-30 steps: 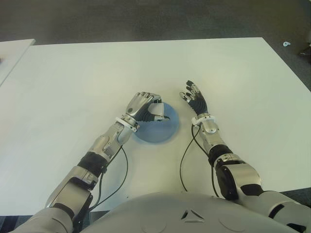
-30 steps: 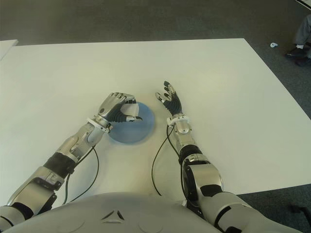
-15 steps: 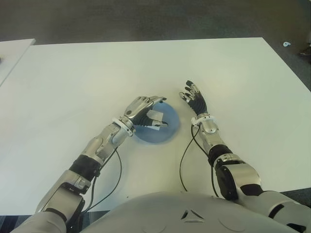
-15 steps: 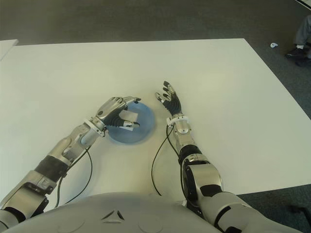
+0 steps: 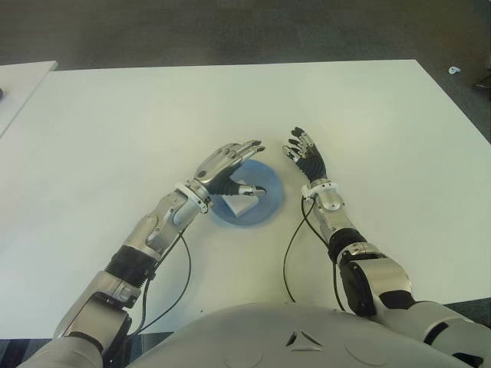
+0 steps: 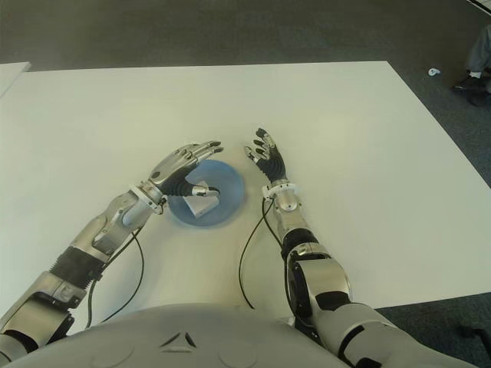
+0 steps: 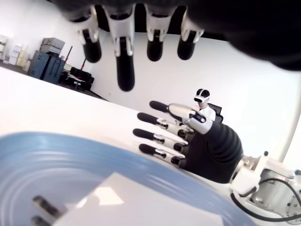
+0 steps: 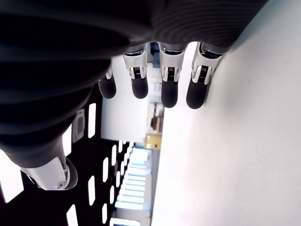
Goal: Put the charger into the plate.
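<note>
The white charger (image 5: 244, 189) lies inside the blue plate (image 5: 265, 207) near the middle of the white table (image 5: 115, 130). Its metal prongs (image 7: 44, 209) show in the left wrist view. My left hand (image 5: 232, 163) hovers over the plate's left part, open with fingers (image 7: 123, 61) stretched out and nothing in it. No finger touches the charger. My right hand (image 5: 304, 152) shows just right of the plate, open with its fingers (image 8: 169, 84) spread; the left wrist view also catches this right hand (image 7: 188, 141) beyond the plate rim.
Thin black cables (image 5: 288, 253) trail from both wrists back toward my body. A second white table (image 5: 19, 80) adjoins at the far left. Dark floor lies beyond the table's far edge, with a small white object (image 5: 454, 70) on it at the right.
My left hand has opened and let go of the charger, which dropped from its fingers into the plate. The right hand has stayed put.
</note>
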You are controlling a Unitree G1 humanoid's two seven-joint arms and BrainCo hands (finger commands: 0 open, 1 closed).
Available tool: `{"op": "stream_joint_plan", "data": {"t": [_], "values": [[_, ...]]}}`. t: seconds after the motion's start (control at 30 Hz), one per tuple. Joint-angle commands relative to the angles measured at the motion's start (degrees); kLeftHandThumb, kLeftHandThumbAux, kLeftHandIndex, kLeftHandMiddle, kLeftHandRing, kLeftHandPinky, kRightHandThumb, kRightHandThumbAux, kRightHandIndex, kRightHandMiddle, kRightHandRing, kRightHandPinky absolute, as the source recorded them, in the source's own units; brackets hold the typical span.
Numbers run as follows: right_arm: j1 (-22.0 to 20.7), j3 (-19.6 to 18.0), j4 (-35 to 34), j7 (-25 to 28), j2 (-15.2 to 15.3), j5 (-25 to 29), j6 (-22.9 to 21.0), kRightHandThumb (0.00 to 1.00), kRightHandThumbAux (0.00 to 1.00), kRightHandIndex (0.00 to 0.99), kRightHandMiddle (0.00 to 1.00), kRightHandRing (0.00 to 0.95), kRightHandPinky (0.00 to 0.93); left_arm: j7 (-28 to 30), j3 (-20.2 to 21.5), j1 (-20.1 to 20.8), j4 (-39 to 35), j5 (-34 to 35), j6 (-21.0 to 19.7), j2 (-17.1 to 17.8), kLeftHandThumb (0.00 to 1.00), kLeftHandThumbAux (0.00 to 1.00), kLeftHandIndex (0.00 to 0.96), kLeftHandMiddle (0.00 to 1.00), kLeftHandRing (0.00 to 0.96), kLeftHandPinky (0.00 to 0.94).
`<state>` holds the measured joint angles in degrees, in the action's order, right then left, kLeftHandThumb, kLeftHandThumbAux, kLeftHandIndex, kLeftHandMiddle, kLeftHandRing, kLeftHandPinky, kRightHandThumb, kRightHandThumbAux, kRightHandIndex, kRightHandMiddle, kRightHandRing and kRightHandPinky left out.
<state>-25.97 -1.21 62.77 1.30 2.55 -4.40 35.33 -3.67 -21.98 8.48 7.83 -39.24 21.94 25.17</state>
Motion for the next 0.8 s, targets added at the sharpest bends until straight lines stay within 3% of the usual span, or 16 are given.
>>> {"op": "stream_joint_plan", "data": {"t": [0.03,0.23,0.37,0.6,0.8], "values": [[5.54,0.72,4.58,-0.18,-1.1,-0.7,-5.22,0.081,0.598,0.0,0.132,0.151,0.165,-0.22,1.62,-1.53,-0.76,-1.35,-3.25,0.22,0.285,0.149,0.0,0.0,0.0,0.0],[5.66,0.94,4.33,-0.71,-1.12,-0.92,-5.2,0.086,0.573,0.0,0.149,0.173,0.17,-4.73,3.19,-2.18,0.15,-1.43,-4.61,-1.76,0.267,0.222,0.039,0.003,0.0,0.0],[5.83,0.96,4.18,-0.99,-1.13,-0.94,-5.09,0.104,0.571,0.0,0.16,0.189,0.175,-6.86,5.82,-2.46,1.08,3.43,-1.52,-2.73,0.238,0.31,0.067,0.054,0.009,0.0],[6.05,0.93,3.95,-0.93,-1.14,-0.72,-4.87,0.121,0.577,0.0,0.162,0.198,0.184,-5.8,10.45,-3.1,1.92,14.8,4.82,-4.61,0.221,0.448,0.083,0.118,0.067,0.035],[6.24,0.82,3.8,-0.81,-1.19,-0.55,-4.57,0.124,0.579,0.0,0.17,0.205,0.194,-4.82,15.93,-1.32,8.29,21.72,9.52,-3.18,0.186,0.553,0.11,0.151,0.111,0.075]]}}
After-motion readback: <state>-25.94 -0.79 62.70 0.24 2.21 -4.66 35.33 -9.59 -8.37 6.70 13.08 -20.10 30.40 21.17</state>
